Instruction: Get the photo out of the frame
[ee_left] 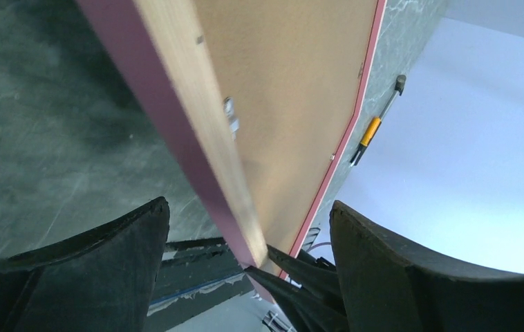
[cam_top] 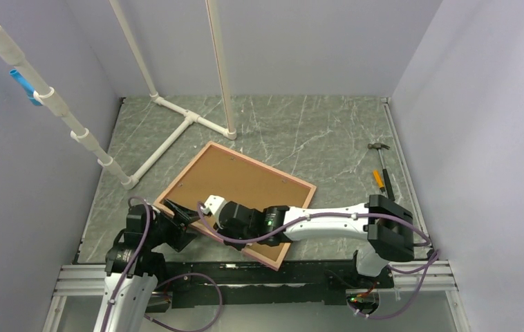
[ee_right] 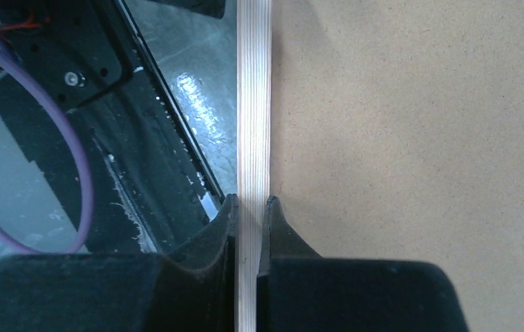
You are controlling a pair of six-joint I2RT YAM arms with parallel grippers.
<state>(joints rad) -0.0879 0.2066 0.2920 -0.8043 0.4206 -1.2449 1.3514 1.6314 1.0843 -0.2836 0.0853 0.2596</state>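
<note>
The frame [cam_top: 273, 168] lies back side up, and the brown backing board [cam_top: 245, 183] covers the photo, so the print is hidden. My right gripper [cam_top: 200, 213] reaches across to the frame's near-left rail and is shut on its pale wood edge [ee_right: 254, 124], at the fingertips [ee_right: 252, 204], with the backing [ee_right: 418, 138] beside it. My left gripper [cam_top: 176, 211] is open, jaws wide either side of the frame's near-left rail without touching it. That side is raised, showing the pink front [ee_left: 169, 131], the wood edge [ee_left: 197, 117] and the backing [ee_left: 294, 76].
A white pipe stand [cam_top: 176, 135] rests on the marble table just behind the frame's left end. A hammer with an orange grip [cam_top: 381, 169] lies at the right side and also shows in the left wrist view [ee_left: 377, 121]. Walls close in on both sides.
</note>
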